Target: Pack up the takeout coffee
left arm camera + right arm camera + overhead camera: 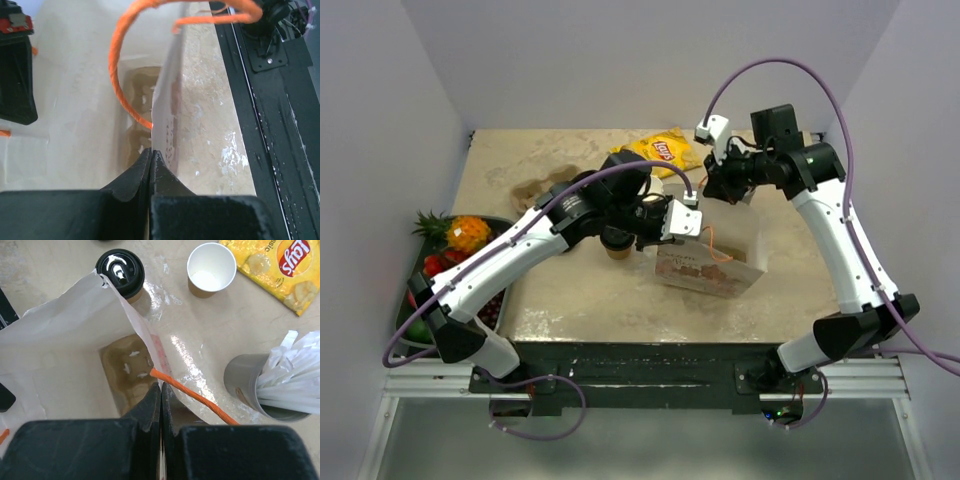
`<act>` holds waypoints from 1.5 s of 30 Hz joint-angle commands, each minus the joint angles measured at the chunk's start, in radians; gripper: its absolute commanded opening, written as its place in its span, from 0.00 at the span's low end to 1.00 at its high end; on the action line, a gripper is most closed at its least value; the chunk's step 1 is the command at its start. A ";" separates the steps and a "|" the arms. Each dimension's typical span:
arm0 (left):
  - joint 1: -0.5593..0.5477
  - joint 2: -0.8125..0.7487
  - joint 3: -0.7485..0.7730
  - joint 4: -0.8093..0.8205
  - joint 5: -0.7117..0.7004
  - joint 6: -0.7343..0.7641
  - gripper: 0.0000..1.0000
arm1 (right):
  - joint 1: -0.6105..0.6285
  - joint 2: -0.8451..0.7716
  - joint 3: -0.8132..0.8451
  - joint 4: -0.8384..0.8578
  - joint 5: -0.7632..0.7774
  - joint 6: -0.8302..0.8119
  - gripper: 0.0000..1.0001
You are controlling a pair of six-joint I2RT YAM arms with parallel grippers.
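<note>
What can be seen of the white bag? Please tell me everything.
The bag is white paper with orange cord handles and faint print on one side. It stands upright and open on the table. The left gripper and right gripper each pinch an opposite rim. A tan pulp carrier lies at its bottom.

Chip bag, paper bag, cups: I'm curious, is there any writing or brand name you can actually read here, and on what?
"Lay's": red logo on the yellow chip bag.
Reddish print on the side of the white paper bag: too blurred to read.
Raised marks on the black lid: not legible.
Nothing else shows readable text, except part of "Classic" on the chip bag.
</note>
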 commanded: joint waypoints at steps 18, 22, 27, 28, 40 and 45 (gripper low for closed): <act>0.077 -0.232 0.009 0.238 -0.145 -0.099 1.00 | 0.092 -0.190 -0.185 0.102 0.173 0.025 0.00; 0.161 -0.322 -0.164 0.387 -0.401 -0.118 0.99 | 0.144 -0.244 -0.234 0.106 0.166 0.033 0.00; 0.207 -0.381 -0.333 0.467 -0.506 -0.147 0.99 | 0.222 -0.317 -0.381 0.122 0.137 0.083 0.00; 0.212 -0.382 -0.353 0.467 -0.506 -0.165 1.00 | 0.230 -0.345 -0.408 0.122 0.131 0.088 0.00; 0.287 -0.353 -0.381 0.478 -0.537 -0.210 1.00 | 0.296 -0.480 -0.578 0.096 0.036 0.149 0.00; 0.290 -0.307 -0.358 0.491 -0.530 -0.218 1.00 | 0.294 -0.414 -0.462 0.205 0.272 0.106 0.00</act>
